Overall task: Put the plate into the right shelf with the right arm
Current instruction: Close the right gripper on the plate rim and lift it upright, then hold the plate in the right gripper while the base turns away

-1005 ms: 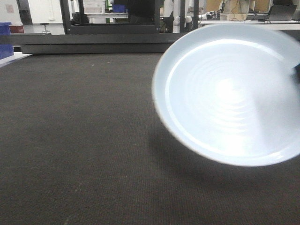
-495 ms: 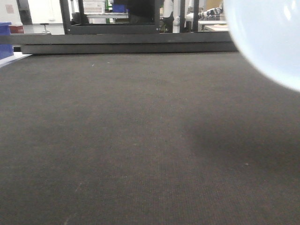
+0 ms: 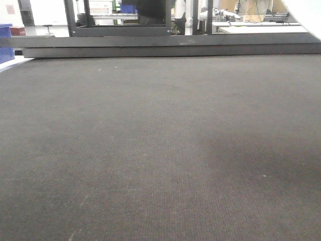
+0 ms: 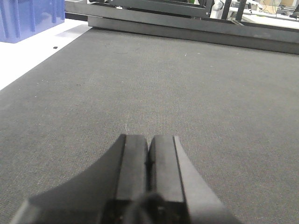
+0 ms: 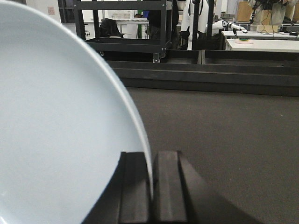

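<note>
Only a sliver of plate [image 3: 311, 6] left, risen higher

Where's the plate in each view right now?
Front: only a sliver of the plate, in the top right corner.
Left wrist: not in it; just the shut left gripper over the mat.
Right wrist: fills the left half, its rim pinched in the right gripper.
Shared landmark: the black rail along the mat's far edge, in all three views.
</note>
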Tool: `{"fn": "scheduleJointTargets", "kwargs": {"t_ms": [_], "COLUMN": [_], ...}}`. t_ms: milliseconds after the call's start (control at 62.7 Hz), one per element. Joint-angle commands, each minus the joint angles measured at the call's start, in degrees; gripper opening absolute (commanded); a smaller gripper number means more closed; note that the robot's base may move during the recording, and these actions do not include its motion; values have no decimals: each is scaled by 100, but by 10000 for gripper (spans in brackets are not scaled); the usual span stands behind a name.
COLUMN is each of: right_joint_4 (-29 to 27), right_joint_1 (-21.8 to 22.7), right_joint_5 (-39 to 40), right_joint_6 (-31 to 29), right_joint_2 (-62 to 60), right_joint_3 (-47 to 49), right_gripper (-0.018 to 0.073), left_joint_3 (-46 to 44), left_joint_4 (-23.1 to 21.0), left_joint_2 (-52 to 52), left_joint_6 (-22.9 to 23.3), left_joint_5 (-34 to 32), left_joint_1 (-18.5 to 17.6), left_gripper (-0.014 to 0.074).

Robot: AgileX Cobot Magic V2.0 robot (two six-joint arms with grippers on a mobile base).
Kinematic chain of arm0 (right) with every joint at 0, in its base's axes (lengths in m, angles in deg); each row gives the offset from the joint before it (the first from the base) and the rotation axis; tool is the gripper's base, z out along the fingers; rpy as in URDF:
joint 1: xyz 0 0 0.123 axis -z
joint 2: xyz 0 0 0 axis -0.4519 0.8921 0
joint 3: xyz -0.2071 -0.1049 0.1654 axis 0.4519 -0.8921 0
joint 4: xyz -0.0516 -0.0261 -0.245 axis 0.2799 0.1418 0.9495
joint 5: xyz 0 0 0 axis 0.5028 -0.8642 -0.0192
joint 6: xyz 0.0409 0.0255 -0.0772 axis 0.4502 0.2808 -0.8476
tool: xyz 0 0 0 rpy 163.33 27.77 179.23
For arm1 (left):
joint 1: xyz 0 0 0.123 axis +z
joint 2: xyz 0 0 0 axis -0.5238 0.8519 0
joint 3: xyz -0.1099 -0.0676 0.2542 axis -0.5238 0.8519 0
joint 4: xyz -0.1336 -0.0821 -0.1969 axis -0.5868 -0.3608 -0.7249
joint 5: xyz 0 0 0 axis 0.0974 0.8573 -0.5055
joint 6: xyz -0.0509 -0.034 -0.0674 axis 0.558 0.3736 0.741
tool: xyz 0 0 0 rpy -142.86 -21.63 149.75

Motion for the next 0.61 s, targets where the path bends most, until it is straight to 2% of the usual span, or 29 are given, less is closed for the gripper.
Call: {"fn": "scheduleJointTargets", "kwargs": {"t_ms": [0, 590], "right_joint_4": [-26, -26], "right_joint_1": [23, 23], "right_joint_5": [551, 551], "right_joint_6": [-52, -52], "right_joint_2": [71, 71], "right_joint_3": [165, 165], "right_gripper": [54, 54], "left_joint_3": [59, 59], "left_joint_4": [-47, -47], "left_joint_2": [-59, -59], "left_joint_6": [40, 40], "left_joint_5": [-516, -516], "left_joint_1": [-11, -11], "left_gripper": [-128, -128]}}
